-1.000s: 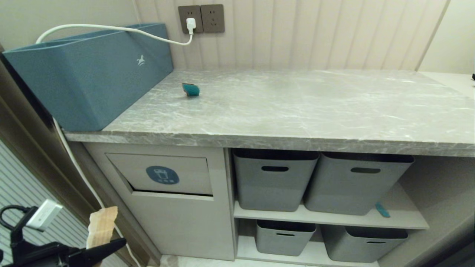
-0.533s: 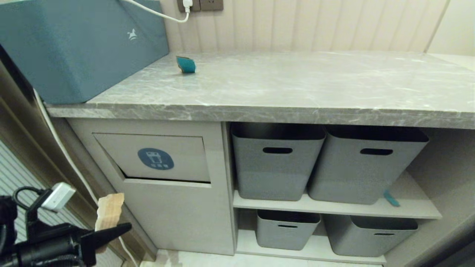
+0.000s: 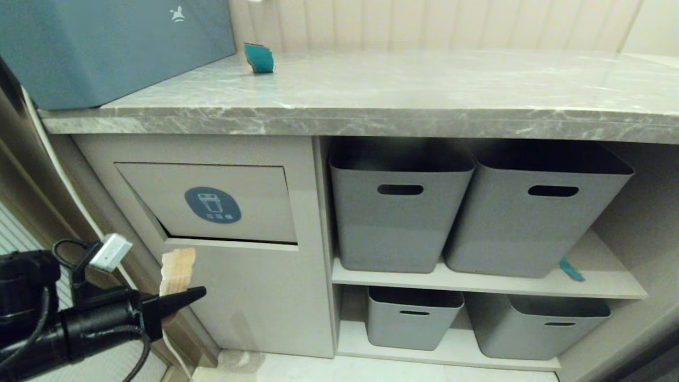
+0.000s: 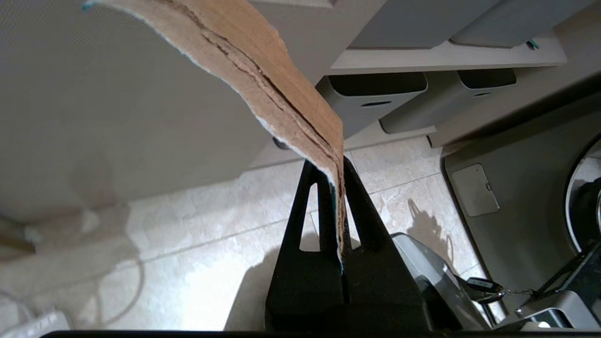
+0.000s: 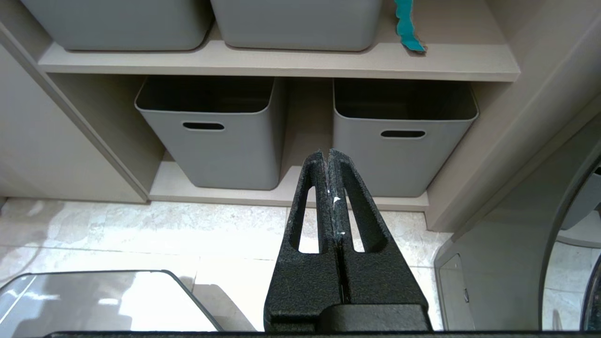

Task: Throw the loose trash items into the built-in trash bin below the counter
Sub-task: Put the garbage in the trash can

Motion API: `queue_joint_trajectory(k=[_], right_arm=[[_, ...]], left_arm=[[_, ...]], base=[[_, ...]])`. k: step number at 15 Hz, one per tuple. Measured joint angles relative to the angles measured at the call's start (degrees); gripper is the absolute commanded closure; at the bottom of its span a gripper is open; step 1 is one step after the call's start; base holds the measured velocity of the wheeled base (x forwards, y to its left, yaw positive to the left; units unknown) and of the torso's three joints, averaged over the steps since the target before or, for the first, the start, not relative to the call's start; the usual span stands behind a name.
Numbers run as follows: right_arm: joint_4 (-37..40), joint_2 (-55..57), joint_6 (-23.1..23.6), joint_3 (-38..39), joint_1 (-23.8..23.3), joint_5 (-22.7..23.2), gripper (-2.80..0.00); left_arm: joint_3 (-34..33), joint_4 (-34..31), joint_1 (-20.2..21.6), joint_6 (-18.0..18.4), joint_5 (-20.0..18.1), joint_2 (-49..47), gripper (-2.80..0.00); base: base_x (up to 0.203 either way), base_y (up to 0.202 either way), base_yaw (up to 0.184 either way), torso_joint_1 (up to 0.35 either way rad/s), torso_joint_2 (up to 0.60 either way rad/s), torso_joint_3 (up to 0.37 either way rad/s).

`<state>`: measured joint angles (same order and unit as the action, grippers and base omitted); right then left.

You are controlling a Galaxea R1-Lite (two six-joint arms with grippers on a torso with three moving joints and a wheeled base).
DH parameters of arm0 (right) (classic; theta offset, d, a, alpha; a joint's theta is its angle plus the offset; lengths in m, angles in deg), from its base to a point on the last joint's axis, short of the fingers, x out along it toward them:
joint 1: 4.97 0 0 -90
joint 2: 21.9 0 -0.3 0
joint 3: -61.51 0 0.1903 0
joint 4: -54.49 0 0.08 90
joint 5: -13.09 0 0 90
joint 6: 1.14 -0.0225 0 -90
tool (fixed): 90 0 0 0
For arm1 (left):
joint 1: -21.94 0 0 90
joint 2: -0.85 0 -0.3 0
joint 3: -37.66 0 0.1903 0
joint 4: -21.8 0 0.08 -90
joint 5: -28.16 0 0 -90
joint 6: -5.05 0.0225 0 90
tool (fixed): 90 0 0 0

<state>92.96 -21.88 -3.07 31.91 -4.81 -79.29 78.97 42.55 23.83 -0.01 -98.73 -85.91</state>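
The built-in trash bin [image 3: 249,204] is a beige flap with a round blue sticker, under the left end of the grey marble counter [image 3: 403,90]. My left gripper [image 3: 197,293] is low and left of the flap, in front of the cabinet. It is shut on a torn brown cardboard piece [image 3: 177,269] that stands up from the fingers. In the left wrist view the cardboard [image 4: 263,70] is pinched in the left gripper [image 4: 331,163]. A teal scrap [image 3: 259,57] lies on the counter. Another teal scrap [image 3: 571,269] lies on the upper shelf [image 5: 281,63]. My right gripper [image 5: 327,155] is shut and empty above the floor.
Two grey tubs [image 3: 400,212] stand on the upper shelf and two smaller ones [image 3: 411,321] below. A long blue-teal box [image 3: 106,48] fills the counter's left end. A white cable [image 3: 58,170] hangs down the wall left of the cabinet. The floor is pale tile [image 4: 188,244].
The head camera has sunk, so the counter sits higher in the picture. My left gripper with the cardboard has come closer to the bin's flap.
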Motion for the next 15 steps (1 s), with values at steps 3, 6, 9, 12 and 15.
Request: queue_joint_trajectory(k=[3, 6, 9, 12, 15], right_arm=[[-0.01, 0.00, -0.07, 0.00, 0.00, -0.03, 0.00], [-0.02, 0.00, -0.07, 0.00, 0.00, -0.04, 0.00], [-0.04, 0.00, -0.07, 0.00, 0.00, -0.04, 0.00], [-0.04, 0.00, -0.07, 0.00, 0.00, -0.04, 0.00], [-0.04, 0.00, -0.08, 0.00, 0.00, -0.04, 0.00]], left_arm=[[0.27, 7.26, -1.11, -0.01, 0.06, -3.15, 0.00], [1.47, 9.76, -1.30, -0.12, 0.07, -5.63, 0.00], [3.78, 13.17, -1.27, 0.06, 0.36, -9.53, 0.00], [8.58, 17.39, -0.88, 0.54, 4.16, -14.77, 0.00], [10.01, 22.11, -0.55, 0.28, 4.62, -20.13, 0.00]], base=[[0.000, 0.000, 0.000, 0.000, 0.00, 0.000], [0.000, 0.000, 0.000, 0.000, 0.00, 0.000], [0.000, 0.000, 0.000, 0.000, 0.00, 0.000], [0.000, 0.000, 0.000, 0.000, 0.00, 0.000], [0.000, 0.000, 0.000, 0.000, 0.00, 0.000]])
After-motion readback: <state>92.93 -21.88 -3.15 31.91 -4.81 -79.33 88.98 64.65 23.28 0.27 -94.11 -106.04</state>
